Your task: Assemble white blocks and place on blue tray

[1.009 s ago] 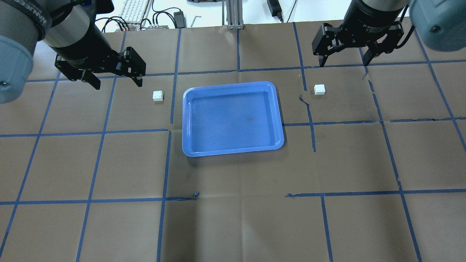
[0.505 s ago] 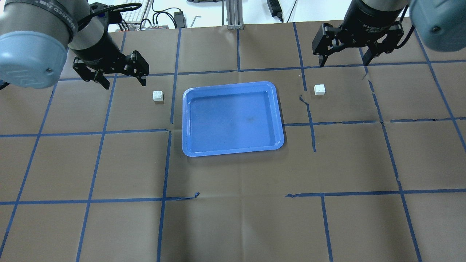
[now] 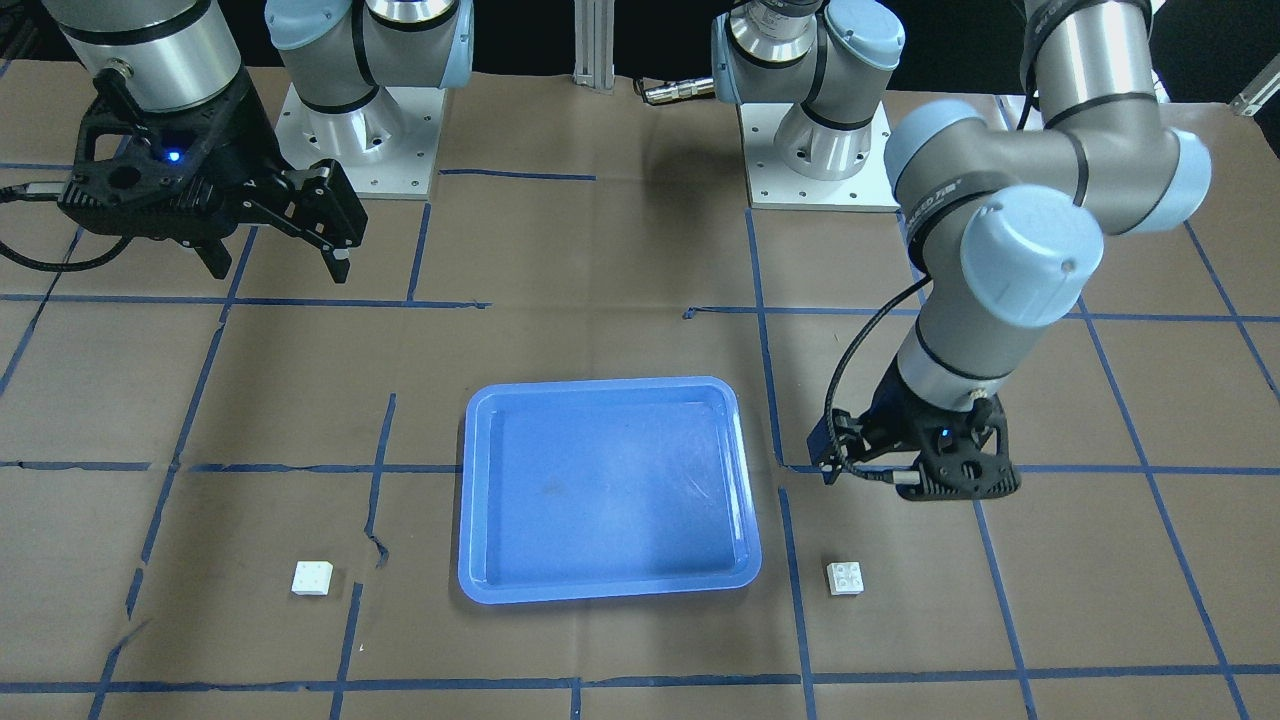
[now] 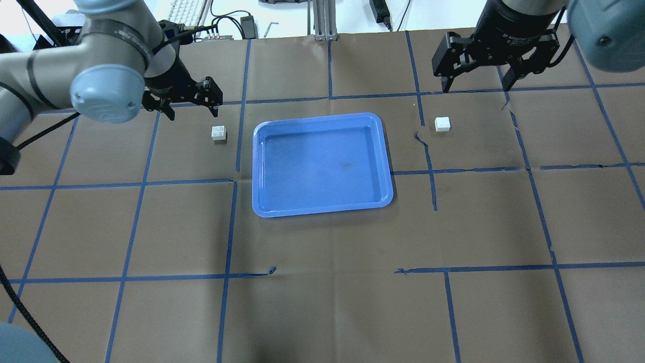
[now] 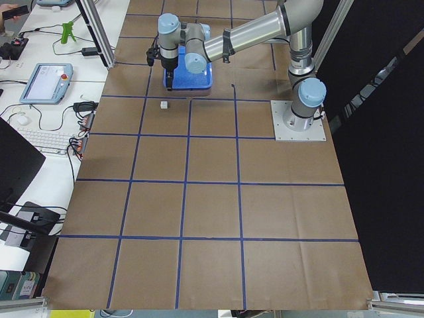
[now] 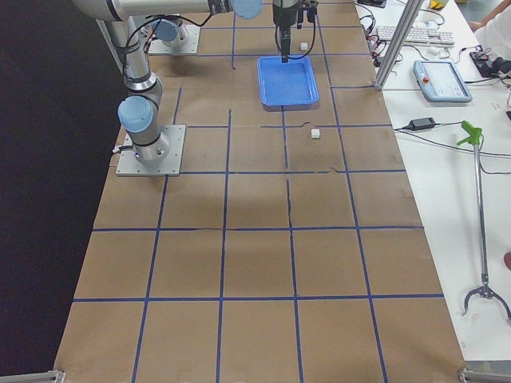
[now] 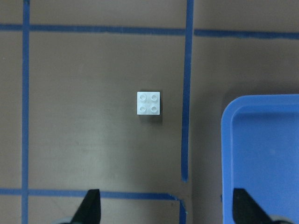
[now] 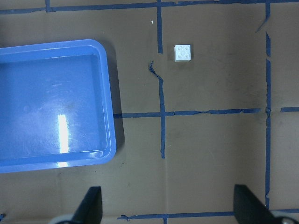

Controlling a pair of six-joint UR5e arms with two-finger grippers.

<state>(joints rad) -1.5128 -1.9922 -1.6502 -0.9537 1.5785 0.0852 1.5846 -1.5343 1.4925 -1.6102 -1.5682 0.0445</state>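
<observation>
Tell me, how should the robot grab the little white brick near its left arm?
Come straight down with the open left gripper and pinch two opposite flat sides of the small white square plastic brick. It sits flat, studs up, with free space all around.

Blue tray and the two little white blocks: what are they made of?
Tray: probably plastic, smooth and glossy. A lamp glare streaks its floor, and faint scuffs show. Blocks: likely moulded plastic, matte to satin. They have crisp edges and four round studs, with no shine visible.
</observation>
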